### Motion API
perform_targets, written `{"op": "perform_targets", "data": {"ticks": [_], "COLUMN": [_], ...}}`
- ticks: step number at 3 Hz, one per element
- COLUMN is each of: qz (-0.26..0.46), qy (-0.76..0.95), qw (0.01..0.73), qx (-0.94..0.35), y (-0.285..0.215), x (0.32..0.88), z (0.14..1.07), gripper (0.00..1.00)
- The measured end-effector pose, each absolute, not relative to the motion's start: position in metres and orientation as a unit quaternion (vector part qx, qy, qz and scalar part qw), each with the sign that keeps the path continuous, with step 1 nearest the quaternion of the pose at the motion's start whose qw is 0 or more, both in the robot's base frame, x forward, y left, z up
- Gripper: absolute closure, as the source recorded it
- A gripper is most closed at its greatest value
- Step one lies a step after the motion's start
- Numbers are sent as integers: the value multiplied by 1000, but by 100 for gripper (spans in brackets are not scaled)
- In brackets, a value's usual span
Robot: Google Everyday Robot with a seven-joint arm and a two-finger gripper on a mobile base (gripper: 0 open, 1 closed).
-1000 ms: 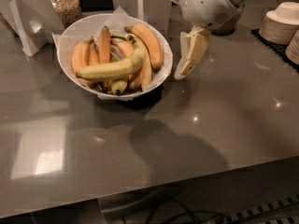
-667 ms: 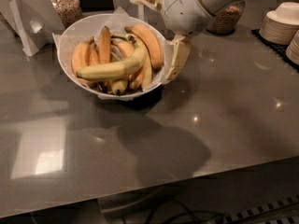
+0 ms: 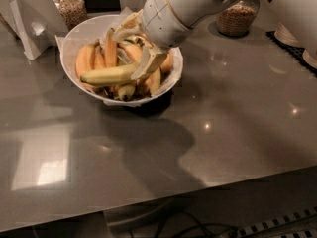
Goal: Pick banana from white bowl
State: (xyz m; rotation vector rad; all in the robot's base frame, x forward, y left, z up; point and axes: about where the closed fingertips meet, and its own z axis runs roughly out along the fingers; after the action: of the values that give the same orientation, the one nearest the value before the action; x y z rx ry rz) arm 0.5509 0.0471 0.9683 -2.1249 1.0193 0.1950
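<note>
Nearest, below the front edge of the worktop point(image 3: 223, 133), dark cables point(image 3: 188, 227) lie on the floor. The worktop is grey and glossy, with pale reflections on its left side and the arm's broad shadow across its middle.

Beyond the shadow, left of centre, stands the white bowl point(image 3: 67, 63), lined with white paper and heaped with bananas. The banana point(image 3: 106, 76) lies across the front of the heap, pale yellow with a green tint, running almost level from left to right. Behind and beneath it are shorter, deeper orange bananas point(image 3: 111, 48), several standing on end against the far wall of the bowl.

The hand point(image 3: 137, 47) is over the right half of the bowl, low among the fruit. It is part open and has hold of nothing. Its lower finger point(image 3: 149, 62) points down to the right end of the banana and looks to be touching it; its upper finger point(image 3: 126, 31) reaches left above the orange bananas. The white arm point(image 3: 188, 6) runs up and right from it, out of the top of the view.

Farther back, a white folded stand point(image 3: 29, 26) sits at the left. A jar point(image 3: 69, 6) of brownish grains stands just behind the bowl, and a second jar point(image 3: 235, 19) stands behind the arm. At the far right edge are stacked cream dishes point(image 3: 292, 33).
</note>
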Motion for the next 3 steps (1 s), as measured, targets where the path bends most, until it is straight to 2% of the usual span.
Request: {"op": "perform_targets", "data": {"ticks": [3], "qz": [104], "qy": [390], "qw": [350], "qx": [-845], "y": [65], "x": [555], "z": [933], "gripper": [40]}}
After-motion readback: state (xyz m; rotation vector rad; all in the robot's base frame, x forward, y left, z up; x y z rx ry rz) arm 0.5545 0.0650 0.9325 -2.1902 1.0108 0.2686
